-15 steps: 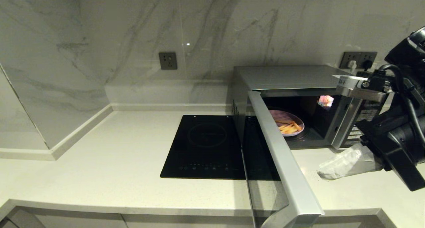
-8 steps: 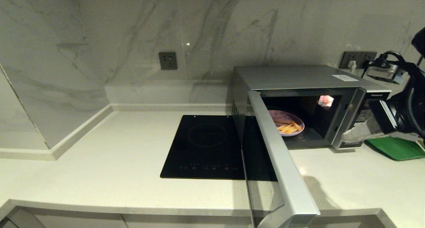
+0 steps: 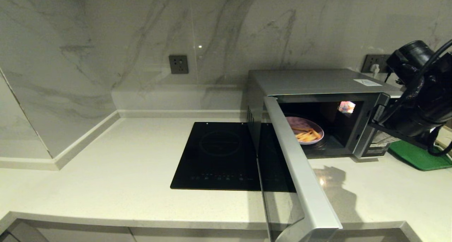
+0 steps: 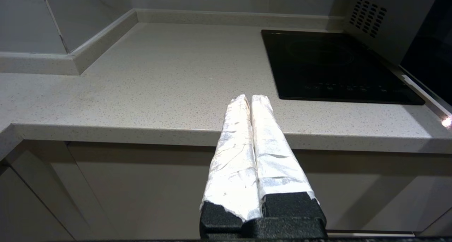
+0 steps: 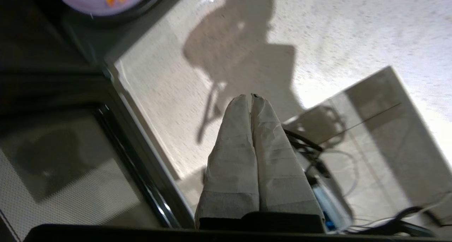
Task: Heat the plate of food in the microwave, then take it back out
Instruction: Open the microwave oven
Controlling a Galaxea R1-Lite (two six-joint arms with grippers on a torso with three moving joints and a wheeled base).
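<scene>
Right claw (image 5: 250, 98) has both wrapped fingers pressed flat together, nothing between them. It's up over the counter (image 3: 370, 196) in front of the microwave (image 3: 317, 83), pointing down at the bare worktop, with its shadow right below.

What changed: a second ago the right arm hung low at the right edge of the head view, claw down near the counter in front of the button panel. Half a second ago it had lifted and pulled right, uncovering the green tray (image 3: 416, 157). Now the arm (image 3: 420, 90) is bunched up high next to the panel and twisted round. The door (image 3: 300, 178) hasn't budged, wide open. The plate (image 3: 305, 129) hasn't moved either, on the turntable with the fries on it. My read: heating is done and the arm is getting into position to reach in and take the plate out.

Views: the head cam shows the whole layout, cooktop (image 3: 219, 153) left of the microwave, door sticking out toward the robot, and the right fingers show just below the arm. The right wrist cam shows the fingers plus a sliver of plate. The left wrist cam is the only one showing the left claw (image 4: 250, 99), also pinched closed and empty, parked below the counter edge.
</scene>
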